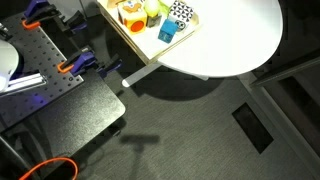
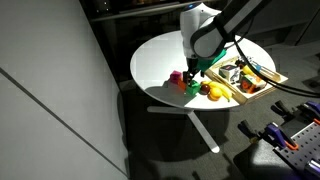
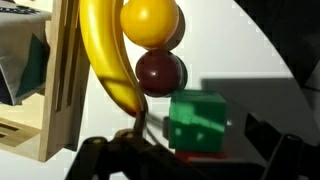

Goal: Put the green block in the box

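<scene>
The green block (image 3: pixel 200 122) is a small emerald cube standing on the white table beside a red block (image 3: pixel 195 155). It also shows in an exterior view (image 2: pixel 192 88), just outside the box. My gripper (image 3: pixel 190 152) is open, its fingers higher than the block and not touching it; it hangs low over the block (image 2: pixel 193 72). The box is a pale-wood tray (image 3: pixel 62 90) left of the block in the wrist view, seen in both exterior views (image 1: pixel 118 30) (image 2: pixel 265 90). The block and gripper are out of view in the exterior view of the tray's far side.
A toy banana (image 3: pixel 105 60), a yellow ball (image 3: pixel 150 20) and a dark red ball (image 3: pixel 160 72) lie close to the block beside the tray. The tray holds a blue block (image 1: pixel 168 32), a checkered piece (image 1: pixel 181 12) and other toys. A red block (image 2: pixel 177 77) is nearby.
</scene>
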You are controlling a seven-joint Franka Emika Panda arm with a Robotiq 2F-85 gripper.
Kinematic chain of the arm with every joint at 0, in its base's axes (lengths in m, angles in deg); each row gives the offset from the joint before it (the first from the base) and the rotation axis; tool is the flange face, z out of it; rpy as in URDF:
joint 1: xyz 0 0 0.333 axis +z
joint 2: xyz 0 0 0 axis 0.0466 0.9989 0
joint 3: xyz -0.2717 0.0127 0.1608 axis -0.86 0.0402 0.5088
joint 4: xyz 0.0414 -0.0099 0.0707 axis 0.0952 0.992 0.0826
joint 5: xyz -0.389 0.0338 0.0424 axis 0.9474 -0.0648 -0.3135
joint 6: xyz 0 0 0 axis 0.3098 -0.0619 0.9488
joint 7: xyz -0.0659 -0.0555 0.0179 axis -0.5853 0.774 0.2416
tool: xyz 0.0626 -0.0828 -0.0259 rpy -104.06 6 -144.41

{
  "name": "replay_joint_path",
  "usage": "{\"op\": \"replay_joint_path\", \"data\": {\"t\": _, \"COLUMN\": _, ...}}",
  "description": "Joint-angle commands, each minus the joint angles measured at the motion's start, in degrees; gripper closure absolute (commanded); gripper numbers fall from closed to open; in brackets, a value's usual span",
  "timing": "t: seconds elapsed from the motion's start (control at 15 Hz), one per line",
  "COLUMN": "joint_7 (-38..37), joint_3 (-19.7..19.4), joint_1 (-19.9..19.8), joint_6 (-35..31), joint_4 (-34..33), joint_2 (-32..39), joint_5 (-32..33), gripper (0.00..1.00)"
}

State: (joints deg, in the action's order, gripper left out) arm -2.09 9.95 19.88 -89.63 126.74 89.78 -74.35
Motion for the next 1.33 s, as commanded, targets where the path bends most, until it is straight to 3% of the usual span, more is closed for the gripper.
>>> {"op": "replay_joint_path", "data": {"t": 0.0, "joint_7": -1.59, "joint_3": -1.04, "joint_1": 1.22, "joint_6": -0.71, "joint_4": -2.72, "joint_2": 2.64, "joint_5": -0.68, "gripper": 0.00}}
{"op": "replay_joint_path", "data": {"t": 0.47, "joint_7": -1.36, "joint_3": -1.49, "joint_1": 1.76, "joint_6": -1.86, "joint_4": -4.84, "joint_2": 5.92, "joint_5": -0.99, "gripper": 0.00}}
{"op": "replay_joint_path", "data": {"t": 0.53, "joint_7": -1.43, "joint_3": -1.61, "joint_1": 1.91, "joint_6": -1.91, "joint_4": -5.11, "joint_2": 6.27, "joint_5": -0.89, "gripper": 0.25}}
{"op": "replay_joint_path", "data": {"t": 0.6, "joint_7": -1.31, "joint_3": -1.66, "joint_1": 2.00, "joint_6": -1.85, "joint_4": -5.37, "joint_2": 6.50, "joint_5": -0.80, "gripper": 0.26}}
{"op": "replay_joint_path", "data": {"t": 0.93, "joint_7": -0.44, "joint_3": -1.38, "joint_1": 1.72, "joint_6": 0.58, "joint_4": -6.00, "joint_2": 5.56, "joint_5": -1.40, "gripper": 0.66}}
{"op": "replay_joint_path", "data": {"t": 1.27, "joint_7": 0.08, "joint_3": -1.32, "joint_1": 1.51, "joint_6": 6.67, "joint_4": -6.25, "joint_2": 2.25, "joint_5": -1.15, "gripper": 0.73}}
